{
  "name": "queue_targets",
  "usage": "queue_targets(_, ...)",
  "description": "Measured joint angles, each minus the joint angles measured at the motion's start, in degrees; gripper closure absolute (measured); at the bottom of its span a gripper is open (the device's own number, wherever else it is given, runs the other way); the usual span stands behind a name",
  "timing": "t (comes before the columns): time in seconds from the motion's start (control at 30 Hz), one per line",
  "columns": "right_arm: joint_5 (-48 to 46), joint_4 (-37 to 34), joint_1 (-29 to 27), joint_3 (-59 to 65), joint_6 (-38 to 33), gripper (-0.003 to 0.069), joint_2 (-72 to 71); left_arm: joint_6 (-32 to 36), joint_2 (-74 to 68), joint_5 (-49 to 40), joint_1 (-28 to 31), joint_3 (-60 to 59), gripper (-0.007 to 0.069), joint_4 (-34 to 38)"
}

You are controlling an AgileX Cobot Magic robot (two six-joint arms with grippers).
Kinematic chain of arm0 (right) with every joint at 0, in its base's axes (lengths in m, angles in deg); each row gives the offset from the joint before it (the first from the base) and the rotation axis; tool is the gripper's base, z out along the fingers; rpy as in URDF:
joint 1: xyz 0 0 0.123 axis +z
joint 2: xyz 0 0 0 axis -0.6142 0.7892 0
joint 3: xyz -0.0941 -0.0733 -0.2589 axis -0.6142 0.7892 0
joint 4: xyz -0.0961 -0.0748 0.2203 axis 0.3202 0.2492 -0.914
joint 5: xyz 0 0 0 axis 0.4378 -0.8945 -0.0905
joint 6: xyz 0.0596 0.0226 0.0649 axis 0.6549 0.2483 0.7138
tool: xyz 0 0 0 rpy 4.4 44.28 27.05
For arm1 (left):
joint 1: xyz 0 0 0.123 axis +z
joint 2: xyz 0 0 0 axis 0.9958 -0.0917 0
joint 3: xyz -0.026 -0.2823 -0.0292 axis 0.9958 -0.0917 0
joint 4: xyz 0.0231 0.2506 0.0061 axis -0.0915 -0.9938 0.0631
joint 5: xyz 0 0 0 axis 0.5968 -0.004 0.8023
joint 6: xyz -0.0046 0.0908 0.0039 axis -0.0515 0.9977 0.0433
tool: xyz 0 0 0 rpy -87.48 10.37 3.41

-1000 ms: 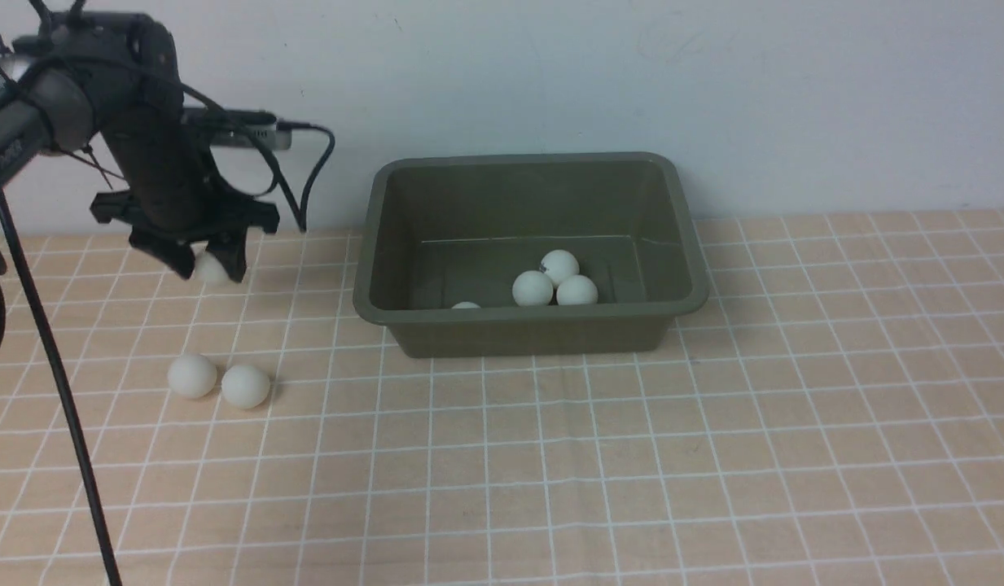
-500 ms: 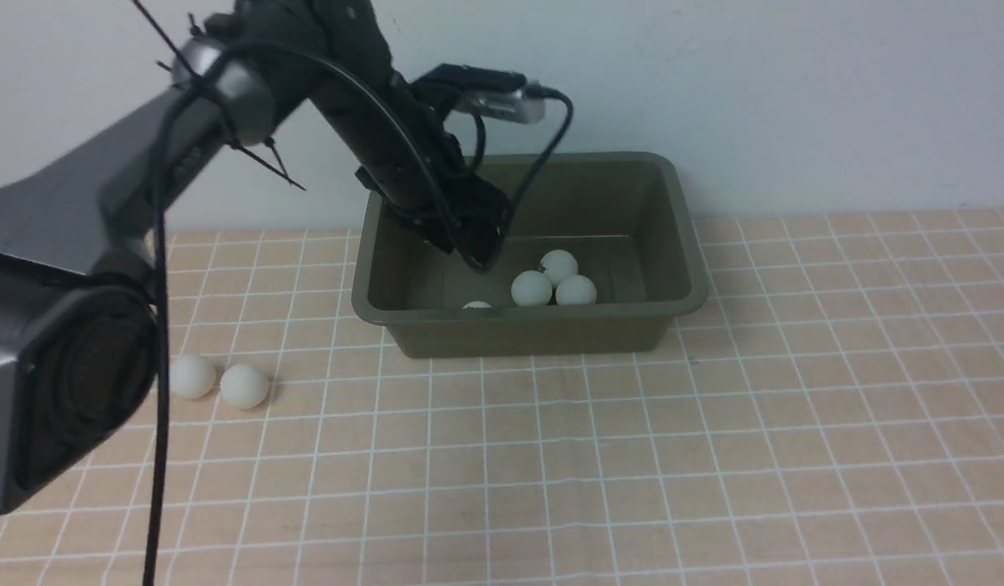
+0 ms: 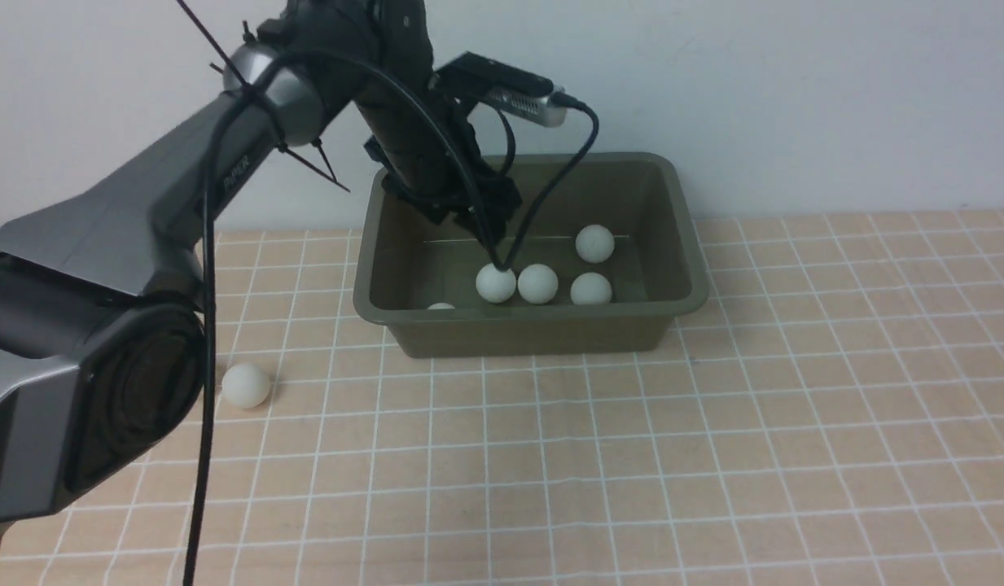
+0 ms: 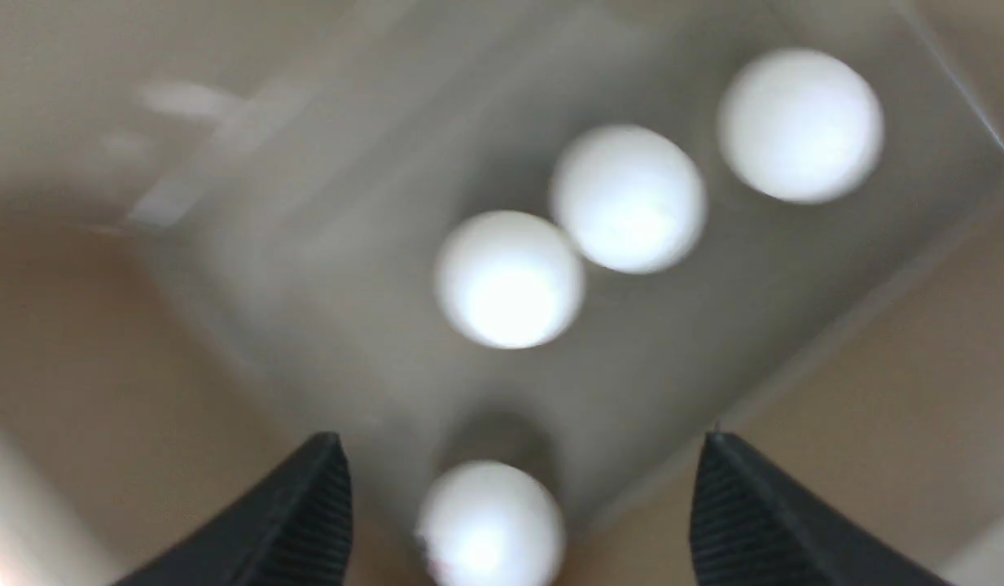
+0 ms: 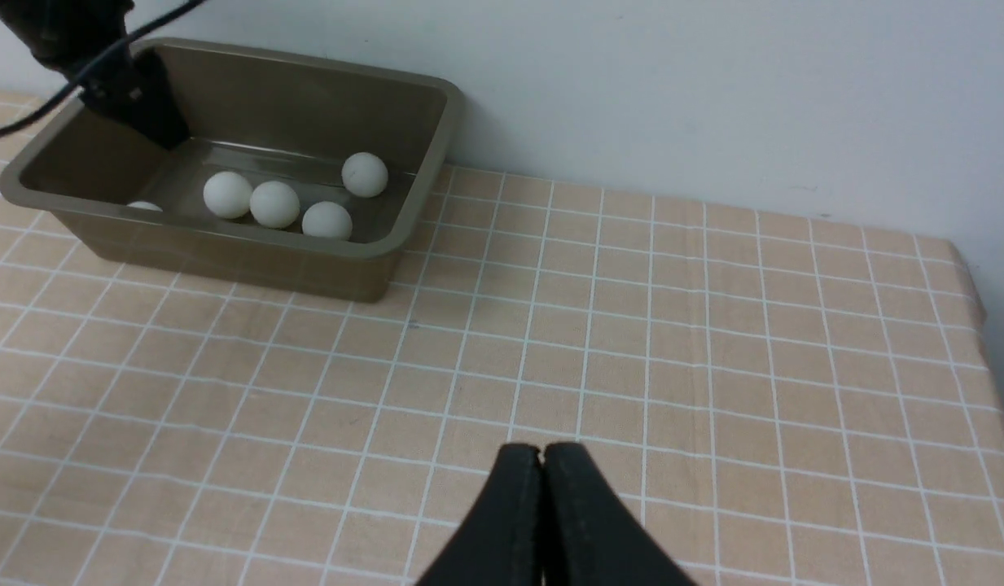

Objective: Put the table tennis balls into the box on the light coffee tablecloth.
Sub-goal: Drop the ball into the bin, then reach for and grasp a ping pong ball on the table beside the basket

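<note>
The olive-green box (image 3: 681, 244) stands at the back of the light coffee tablecloth (image 3: 713, 448). Several white table tennis balls lie inside it, among them one (image 3: 496, 283) right under my left gripper (image 3: 492, 244), one (image 3: 537, 283) beside it and one (image 3: 594, 242) further back. In the left wrist view the left gripper (image 4: 522, 448) is open, with a ball (image 4: 489, 521) loose below the wide-apart fingers, touching neither. Another ball (image 3: 246, 385) rests on the cloth left of the box. My right gripper (image 5: 541, 452) is shut and empty, high over the cloth.
A pale wall runs close behind the box (image 5: 424, 155). My left arm (image 3: 184, 187) reaches across the left side of the table and hides cloth behind it. The cloth's right edge (image 5: 970, 285) drops off near the wall.
My left arm swung right from the table's left side to above the box. Its jaws opened and the ball it carried dropped in. The balls inside have spread apart.
</note>
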Motion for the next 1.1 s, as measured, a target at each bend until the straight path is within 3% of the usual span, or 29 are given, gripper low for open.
queue_targets(0.2, -1.12, -0.06, 0.0, 0.0, 0.0, 0.0677, 0.0, -2.24, 5.48, -0.96, 3.09, 1.04, 0.0202, -5.18)
queue_targets(0.6, -1.12, -0.06, 0.0, 0.0, 0.0, 0.0677, 0.0, -8.81, 16.21, -1.25, 9.69, -3.28, 0.0277, -7.73)
queue_targets(0.8, -1.12, -0.06, 0.0, 0.0, 0.0, 0.0677, 0.0, -13.42, 23.13, -1.25, 13.01, -18.42, 0.0284, -12.67)
queue_targets(1.1, -1.12, -0.06, 0.0, 0.0, 0.0, 0.0677, 0.0, -14.11, 25.59, -0.58, 17.31, -41.37, 0.0284, -13.17)
